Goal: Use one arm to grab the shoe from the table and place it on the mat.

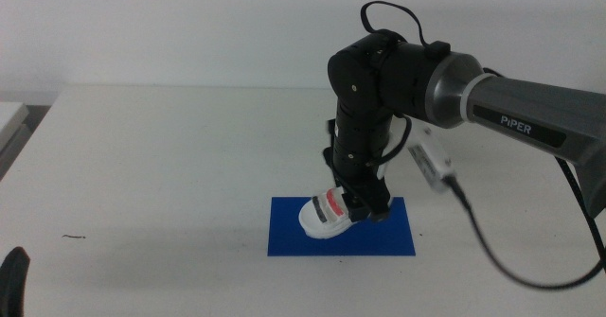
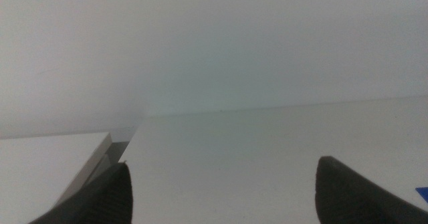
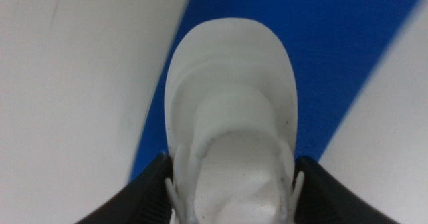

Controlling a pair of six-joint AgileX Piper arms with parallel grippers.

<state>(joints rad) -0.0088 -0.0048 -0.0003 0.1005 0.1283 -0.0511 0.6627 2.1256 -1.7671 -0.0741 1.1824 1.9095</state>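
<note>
The white shoe (image 1: 327, 215) with a red strap rests tilted on the blue mat (image 1: 284, 237), toe pointing to the left front. My right gripper (image 1: 365, 208), on the black and grey arm (image 1: 398, 76), is shut on the shoe's heel end from above. In the right wrist view the shoe (image 3: 231, 83) fills the space between the two dark jaws, which press on its sides, and its toe lies over the mat (image 3: 321, 50). My left gripper (image 1: 11, 279) waits at the bottom left corner, open and empty (image 2: 221, 197).
The white table (image 1: 142, 166) stretches around the mat. A pale flat panel (image 1: 11, 118) lies at the table's far left edge. A cable (image 1: 492, 251) trails from the right arm down past the mat's right side. A small dark mark (image 1: 74, 237) lies front left.
</note>
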